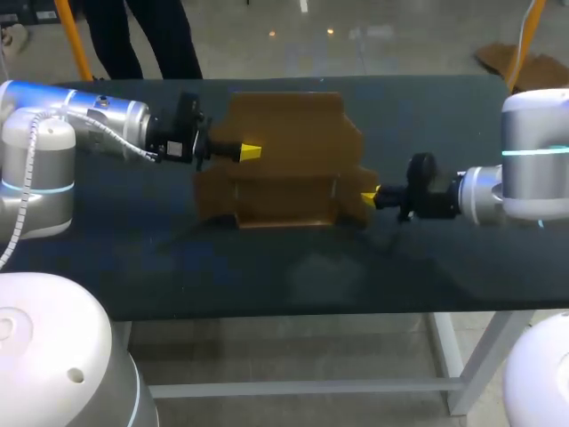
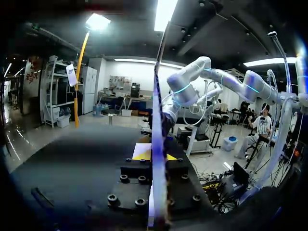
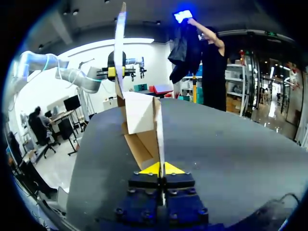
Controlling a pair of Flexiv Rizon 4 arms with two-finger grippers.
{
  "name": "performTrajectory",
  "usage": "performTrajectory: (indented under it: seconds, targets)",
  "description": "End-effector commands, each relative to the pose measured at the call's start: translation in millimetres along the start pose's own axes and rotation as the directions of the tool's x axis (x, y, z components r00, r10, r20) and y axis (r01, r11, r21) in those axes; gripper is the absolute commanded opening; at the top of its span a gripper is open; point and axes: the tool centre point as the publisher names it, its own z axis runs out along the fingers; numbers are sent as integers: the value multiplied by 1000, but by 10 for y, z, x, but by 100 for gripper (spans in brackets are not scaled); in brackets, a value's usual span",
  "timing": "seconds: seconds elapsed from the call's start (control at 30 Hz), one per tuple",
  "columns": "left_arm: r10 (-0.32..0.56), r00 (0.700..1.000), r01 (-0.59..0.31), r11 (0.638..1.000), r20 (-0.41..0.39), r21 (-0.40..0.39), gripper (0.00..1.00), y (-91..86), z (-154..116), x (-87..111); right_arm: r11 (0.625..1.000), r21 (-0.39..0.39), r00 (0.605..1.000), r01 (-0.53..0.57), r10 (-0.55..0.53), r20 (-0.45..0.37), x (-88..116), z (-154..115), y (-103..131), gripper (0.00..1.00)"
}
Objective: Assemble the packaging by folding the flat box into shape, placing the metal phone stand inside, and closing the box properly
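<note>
In the head view, one brown cardboard box (image 1: 293, 160), partly folded, sits near the middle of the dark table (image 1: 356, 276). Its tall back panel is raised and lower walls stand in front of it. Two arms reach it from opposite sides. The left arm (image 1: 89, 124) lies almost level over the table with its wrist turned toward the box, and the left gripper (image 1: 250, 152) meets the box's left side at the raised panel. The right arm (image 1: 524, 169) also runs level, and the right gripper (image 1: 369, 195) meets the box's lower right flap.

In the left wrist view, the left gripper (image 2: 156, 155) is clamped on a panel of the cardboard box (image 2: 157, 96). The panel is seen edge-on, rising upright between the two yellow tips, and both tips press against it.

In the right wrist view, the right gripper (image 3: 162, 168) pinches a thin flap of the cardboard box (image 3: 139, 115) between its two yellow tips, one on each face. Ahead of it the box's walls stand on the table (image 3: 231, 144), and the tall panel rises above them. At the far side of that panel the left gripper (image 3: 112, 72) is at the cardboard.
</note>
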Motion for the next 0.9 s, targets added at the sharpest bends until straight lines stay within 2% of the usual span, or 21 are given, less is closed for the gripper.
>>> performTrajectory:
  seconds: [0.03,0.17,0.23,0.27,0.37,0.5,0.53,0.9]
  targets:
    - [0,1000,0,1000,-4,0,0,27,10,-5,1000,1,1000,0,0,19,103,49,18,0]
    - [0,1000,0,1000,-4,0,0,27,10,-5,1000,4,999,-7,7,44,167,71,25,0]
    - [0,1000,0,1000,-4,0,0,27,10,-5,1000,7,998,-15,15,58,190,86,26,7]
    - [0,1000,0,1000,-4,0,0,27,10,-5,1000,9,997,-21,21,68,200,93,25,15]
    - [0,1000,0,1000,-4,0,0,27,10,-5,999,10,995,-34,33,92,232,119,15,21]
    - [0,1000,0,1000,-4,0,0,27,10,-5,999,11,993,-45,43,113,280,141,5,44]
    - [0,1000,0,1000,-4,0,0,27,10,-5,999,9,992,-49,47,118,292,144,3,45]
    - [0,1000,0,1000,-4,0,0,27,10,-5,998,11,985,-65,63,160,441,236,-4,46]
